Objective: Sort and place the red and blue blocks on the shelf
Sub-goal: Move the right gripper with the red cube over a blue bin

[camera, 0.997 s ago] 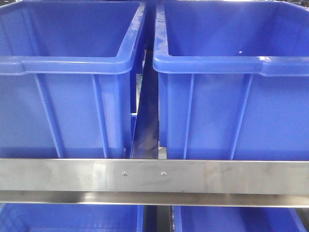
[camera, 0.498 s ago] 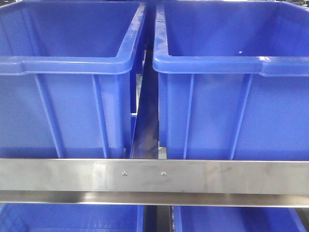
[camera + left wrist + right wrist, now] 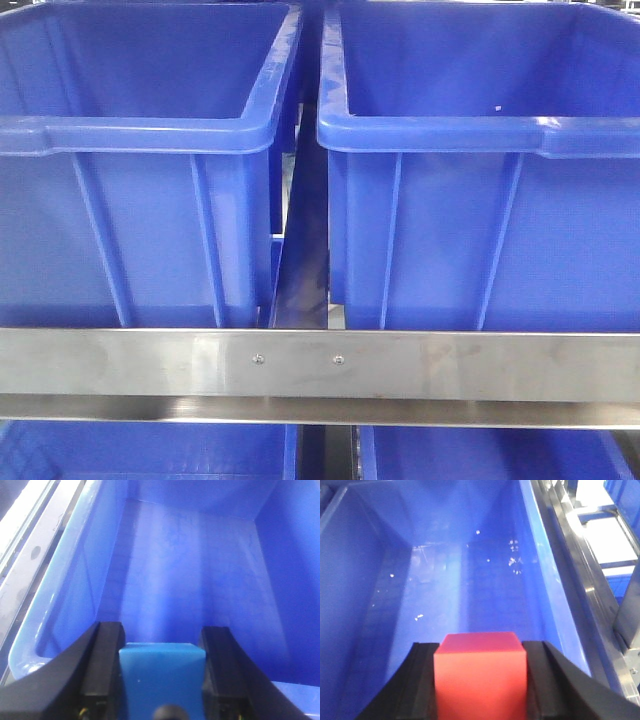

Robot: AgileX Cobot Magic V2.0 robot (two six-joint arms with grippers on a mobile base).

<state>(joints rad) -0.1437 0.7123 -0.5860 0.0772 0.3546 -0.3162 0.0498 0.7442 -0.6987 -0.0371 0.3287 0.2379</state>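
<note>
**A:** Nothing is shifting in the front view since a second ago; the two large blue plastic bins (image 3: 140, 240) are sitting side by side behind the flat grey steel front rail of the shelf (image 3: 450, 365) just as before, and neither arm is showing there.

**B:** So where are the blocks sitting?

**A:** The left hand (image 3: 162, 645) is gripping the small matte bright blue cube (image 3: 162, 680), its black fingers (image 3: 107, 655) pressing in on both sides; the right hand (image 3: 481, 649) is clamping the small matte bright red cube (image 3: 480, 680) likewise. Each is hanging in front of its own bin, the left-wrist bin (image 3: 295, 580) and the right-wrist bin (image 3: 350, 590), well above the floor; whether these are the front-view pair, I cannot tell.

**B:** And how are you judging the release?

**A:** I am thinking each hand should be reaching into its bin and lowering first, so the cube is not dropping far and bouncing; it should be keeping near the middle, apart from the walls, and opening slowly; one colour should be going into each bin, not both into one.
</note>
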